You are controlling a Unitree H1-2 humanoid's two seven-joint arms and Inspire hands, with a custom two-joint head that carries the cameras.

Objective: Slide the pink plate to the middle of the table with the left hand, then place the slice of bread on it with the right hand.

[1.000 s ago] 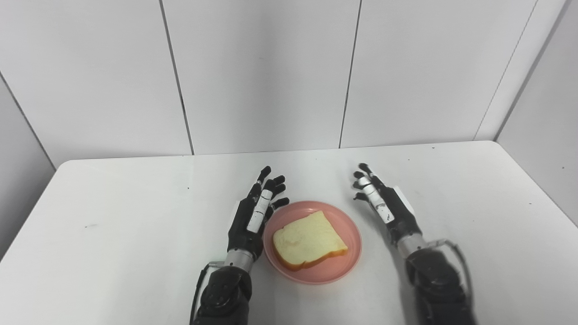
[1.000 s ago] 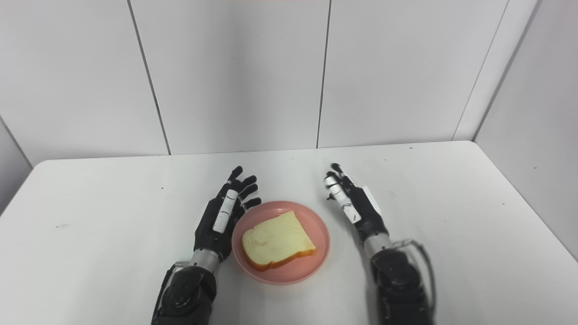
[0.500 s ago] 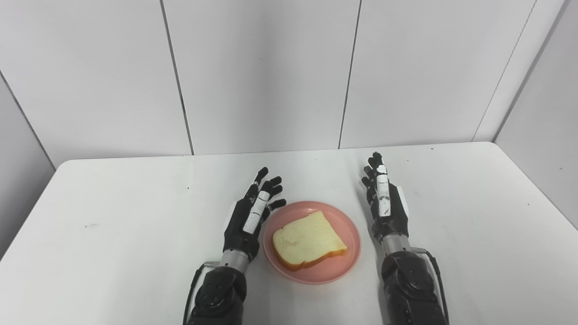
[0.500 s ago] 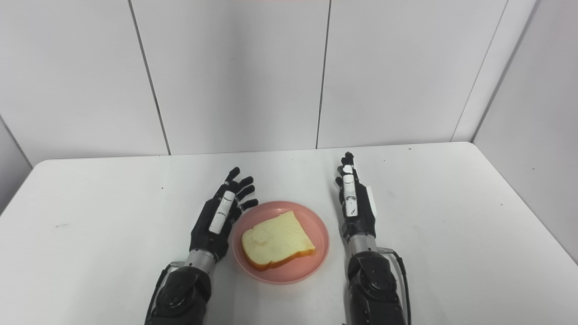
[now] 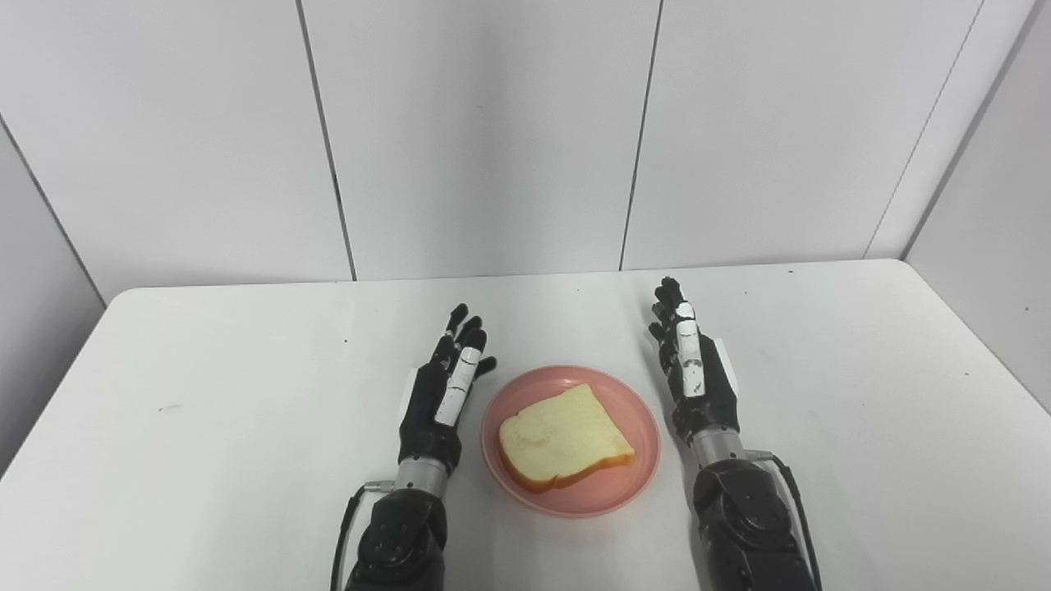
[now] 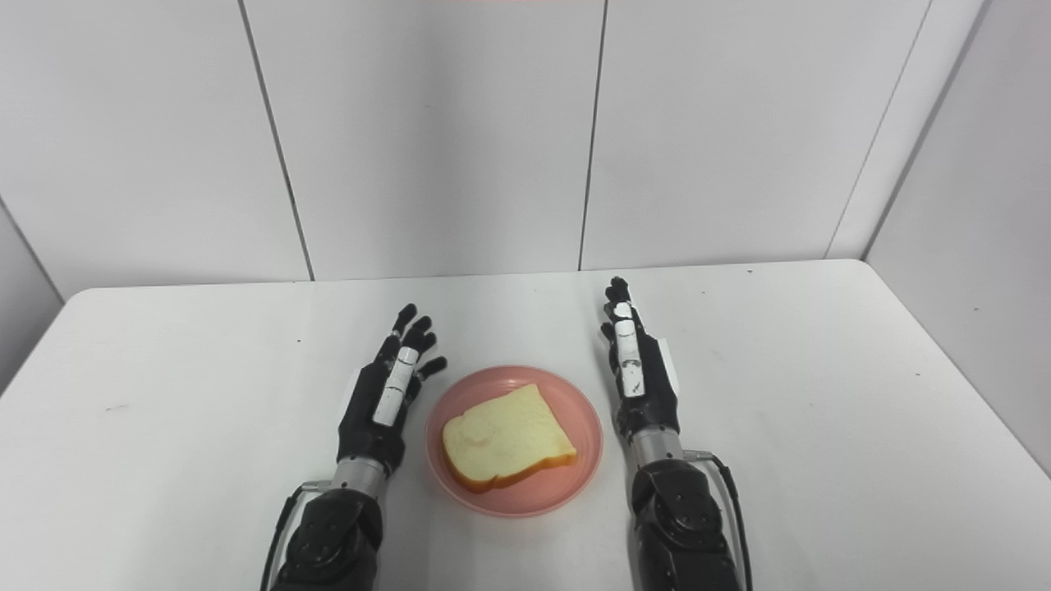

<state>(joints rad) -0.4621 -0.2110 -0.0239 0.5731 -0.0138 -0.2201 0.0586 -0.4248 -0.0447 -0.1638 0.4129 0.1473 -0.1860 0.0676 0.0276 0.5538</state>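
While both robot hands, left [image 5: 438, 392] and right [image 5: 698, 379], are being held spread and empty, the pink plate [image 5: 632, 484] risks being nudged off-centre.

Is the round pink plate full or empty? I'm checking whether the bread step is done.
Full: the pale slice of bread lies flat on the round pink plate, with both hands open beside it.

My left hand [image 5: 439, 388] empty, fingers spread, just left of the pink plate [image 5: 640, 476], my right hand [image 5: 696, 373] empty, fingers straight, just right of it, both forearms flanking the plate
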